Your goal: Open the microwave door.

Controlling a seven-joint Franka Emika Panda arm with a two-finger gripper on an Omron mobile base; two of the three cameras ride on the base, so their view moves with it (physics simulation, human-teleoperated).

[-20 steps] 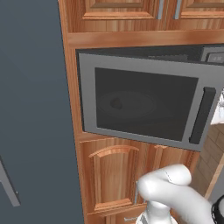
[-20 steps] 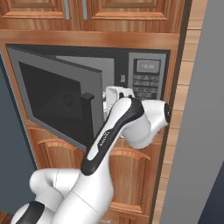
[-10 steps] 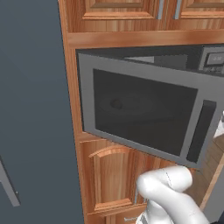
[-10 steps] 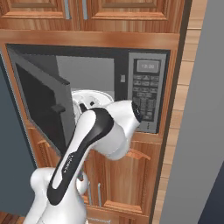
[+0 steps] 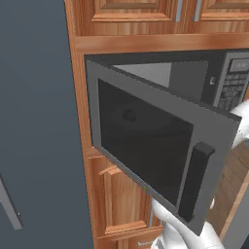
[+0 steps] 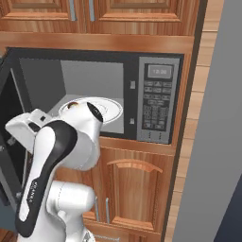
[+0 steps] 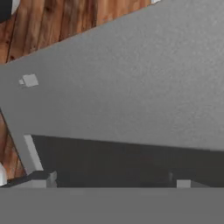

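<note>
Hovering right up against the inner face of the microwave door [image 7: 131,78], with the gripper [image 7: 113,182] spread wide: fingertips [image 7: 42,179] standing well apart at the two sides, nothing sitting between them, not clamping anything. Looking straight onto the door's grey frame just ahead of the gripper, with the dark window [image 7: 122,159] running as a band close beyond the tips. Showing a small pale square mark [image 7: 29,80] on the frame further off to one side, and wood grain [image 7: 65,19] past the door's far edge.

Standing swung well out from the opening in the left base view, hinging on the side away from the keypad panel [image 5: 232,82], with the black vertical bar handle [image 5: 194,181] riding on the free edge, on the outer face, the opposite side of the panel from the gripper. Leaving the cavity wide open behind the gripper.

Reaching with the white arm [image 6: 47,156] across the front of the open cavity in the right base view, the hand end going in behind the door at the picture's left edge. Lying beyond the arm, inside the cavity, a white turntable plate [image 6: 108,109]. Sitting shut above and below the microwave, wooden cabinet doors [image 6: 134,194].
</note>
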